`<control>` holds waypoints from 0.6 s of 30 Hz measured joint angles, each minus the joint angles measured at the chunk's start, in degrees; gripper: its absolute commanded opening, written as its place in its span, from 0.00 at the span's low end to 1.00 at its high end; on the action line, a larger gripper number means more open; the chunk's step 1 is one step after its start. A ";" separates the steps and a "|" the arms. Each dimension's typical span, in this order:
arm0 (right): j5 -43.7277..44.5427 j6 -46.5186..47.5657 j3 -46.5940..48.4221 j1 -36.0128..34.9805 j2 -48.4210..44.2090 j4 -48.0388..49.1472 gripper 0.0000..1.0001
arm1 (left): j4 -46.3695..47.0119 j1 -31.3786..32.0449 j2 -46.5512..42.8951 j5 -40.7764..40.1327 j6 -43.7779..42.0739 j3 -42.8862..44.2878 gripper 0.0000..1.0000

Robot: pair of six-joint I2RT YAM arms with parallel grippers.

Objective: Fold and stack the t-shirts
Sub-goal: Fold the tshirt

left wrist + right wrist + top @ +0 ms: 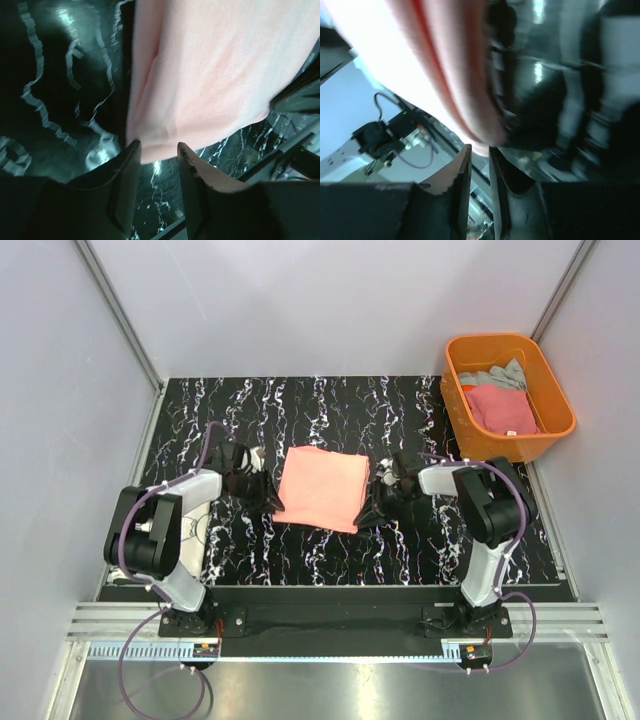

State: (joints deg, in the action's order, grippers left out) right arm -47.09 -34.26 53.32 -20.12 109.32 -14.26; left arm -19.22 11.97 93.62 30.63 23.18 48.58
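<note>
A salmon-pink t-shirt [320, 488] lies folded into a rough square in the middle of the black marbled table [320, 400]. My left gripper [272, 502] sits at its near-left corner, my right gripper [372, 508] at its near-right corner. In the left wrist view the shirt [215, 75] ends right at the tips of the left gripper [159, 147], whose jaws stand apart with bare table showing between them. In the right wrist view the shirt's layered edge [435, 65] ends just past the right gripper [480, 147], whose jaws keep a narrow gap with nothing in it.
An orange plastic tub [552, 390] stands at the back right corner, holding a deeper pink tee [500, 408] and a grey one [495, 378]. Grey walls close in the table on the left, back and right.
</note>
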 measured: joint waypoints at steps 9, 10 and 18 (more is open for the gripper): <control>4.31 1.16 8.83 1.64 -5.22 -8.70 0.37 | -1.42 -0.57 -6.73 0.26 2.64 5.29 0.44; 3.96 0.87 11.52 1.64 -4.31 -8.59 0.38 | 0.26 -0.57 -5.51 1.14 3.58 5.95 0.44; 1.16 -0.70 31.23 2.29 11.96 -4.22 0.46 | 13.35 -1.77 14.71 5.64 9.44 10.73 0.42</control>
State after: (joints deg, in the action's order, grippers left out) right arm -45.93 -34.96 84.55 -17.82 121.27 -18.48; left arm -5.87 10.20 108.33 36.27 32.62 59.31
